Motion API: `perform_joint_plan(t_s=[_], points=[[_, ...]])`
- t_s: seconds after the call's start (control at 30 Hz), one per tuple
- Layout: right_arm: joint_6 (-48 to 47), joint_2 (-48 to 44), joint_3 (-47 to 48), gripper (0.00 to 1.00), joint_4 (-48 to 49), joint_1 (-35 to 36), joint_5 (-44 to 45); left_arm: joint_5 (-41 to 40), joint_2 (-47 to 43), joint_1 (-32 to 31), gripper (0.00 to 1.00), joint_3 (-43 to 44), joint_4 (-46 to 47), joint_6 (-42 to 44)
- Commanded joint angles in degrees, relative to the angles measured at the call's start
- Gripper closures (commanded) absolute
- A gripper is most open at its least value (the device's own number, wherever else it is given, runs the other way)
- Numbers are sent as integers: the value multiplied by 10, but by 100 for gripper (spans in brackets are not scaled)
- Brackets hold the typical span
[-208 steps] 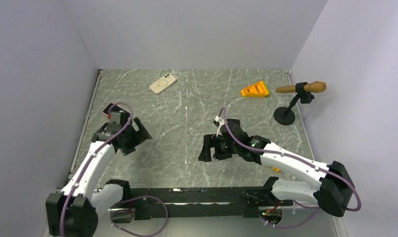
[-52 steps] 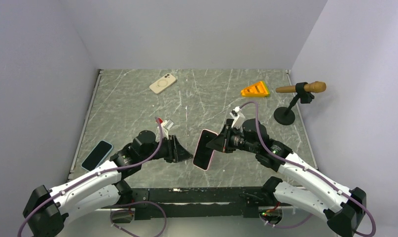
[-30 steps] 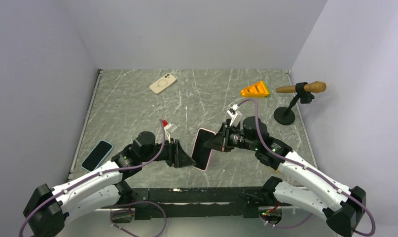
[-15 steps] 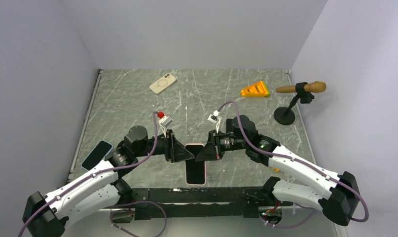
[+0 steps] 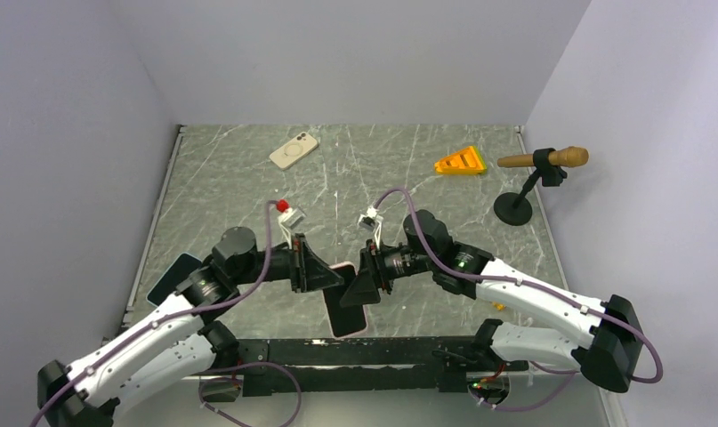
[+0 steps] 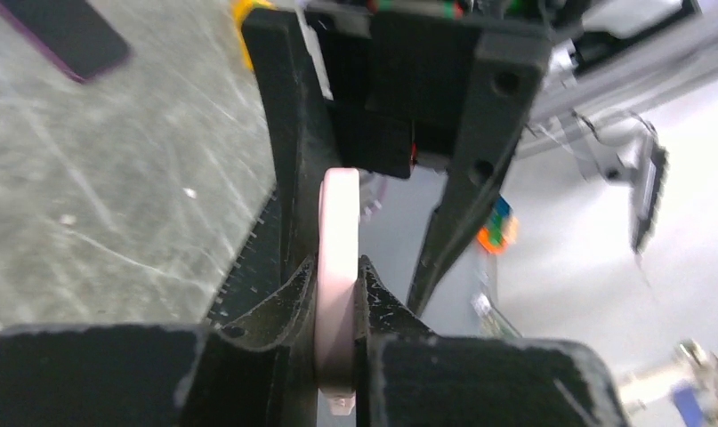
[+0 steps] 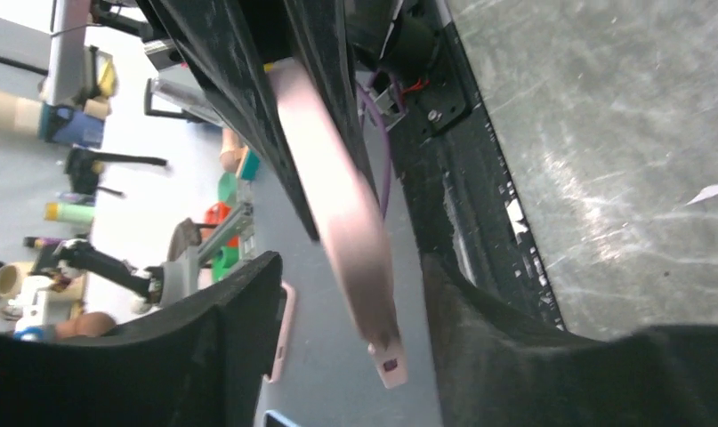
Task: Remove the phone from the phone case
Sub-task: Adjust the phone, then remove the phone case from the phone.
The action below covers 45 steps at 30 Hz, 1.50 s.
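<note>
No readable text, labels, brands or numbers anywhere; all views too blurred or plain to show any.

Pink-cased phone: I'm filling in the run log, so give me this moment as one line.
left claw: shut on pink-cased phone edge | right claw: open, straddling it | case: on phone

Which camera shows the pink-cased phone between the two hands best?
The top external view: the pink-cased phone shows its dark screen and pink rim. The left wrist view sees only its thin edge, pinched by the left hand; the right wrist view, a blurred edge.
</note>
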Motion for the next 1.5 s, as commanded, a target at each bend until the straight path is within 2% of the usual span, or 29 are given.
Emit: perform_joint_plan(t_s=[0.0, 0.1, 0.2, 0.27, 0.37, 0.43, 0.53, 0.63, 0.73, 0.77, 0.87, 0.9, 1.07, 1.1, 1.17, 1.2, 1.23, 1.27, 1.33, 1.47], points=[[18, -19, -23, 30, 65, 4, 42, -197, -86, 6, 100, 59, -88, 9], [56, -32, -71, 25, 130, 4, 34, -216, -114, 19, 100, 68, -88, -14], [98, -46, -112, 30, 207, 4, 24, -200, -111, 27, 100, 80, -90, -31], [125, -51, -130, 38, 260, 4, 17, -181, -110, 29, 100, 78, -75, -45], [164, -52, -139, 61, 328, 4, 11, -155, -103, 35, 100, 68, -49, -68], [181, -50, -139, 71, 362, 5, 7, -139, -96, 40, 100, 61, -27, -79], [185, -49, -133, 81, 375, 4, 6, -111, -80, 45, 100, 51, -9, -94], [179, -48, -127, 86, 363, 4, 7, -88, -67, 48, 100, 37, 23, -113], [179, -48, -128, 100, 368, 4, 6, -64, -50, 49, 100, 27, 58, -127], [178, -48, -127, 100, 365, 4, 7, -49, -42, 48, 100, 25, 69, -128], [173, -46, -122, 100, 355, 5, 4, -32, -24, 49, 81, 23, 78, -131], [170, -46, -121, 100, 352, 5, 3, -31, -20, 49, 81, 21, 82, -130], [158, -54, -116, 100, 325, 5, 10, -28, -17, 49, 100, 29, 84, -118], [153, -58, -114, 91, 310, 4, 16, -29, -17, 49, 100, 35, 69, -112], [127, -72, -101, 60, 242, 4, 52, -43, -21, 50, 100, 49, 41, -104], [113, -82, -94, 48, 207, 5, 75, -51, -26, 52, 100, 54, 30, -107], [102, -94, -92, 37, 182, 5, 96, -55, -31, 55, 100, 57, 27, -113], [95, -107, -96, 30, 174, 5, 108, -55, -35, 60, 100, 58, 30, -121], [91, -135, -106, 22, 168, 4, 131, -44, -38, 71, 100, 59, 44, -141], [80, -164, -110, 25, 172, 3, 113, -12, -35, 91, 100, 53, 92, -191]])
